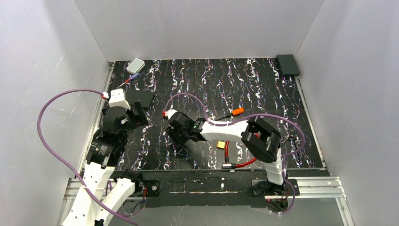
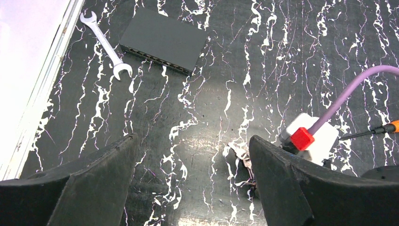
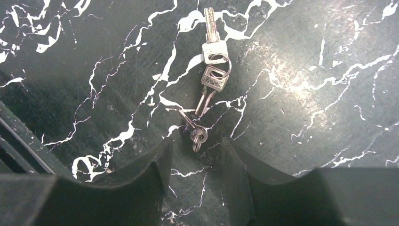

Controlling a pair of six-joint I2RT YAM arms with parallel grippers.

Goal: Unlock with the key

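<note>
Keys [image 3: 211,77] lie before right pincer [image 3: 195,149] (stamping too blurred to read).

Bare mat [image 3: 306,117] around keys [image 3: 211,70], wrench [image 2: 106,44] and box [image 2: 164,40] crowd left edge

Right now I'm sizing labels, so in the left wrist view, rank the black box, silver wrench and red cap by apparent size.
1. black box, plainly largest.
2. silver wrench, long but thin.
3. red cap, smallest, even though it may be nearer the camera.
</note>
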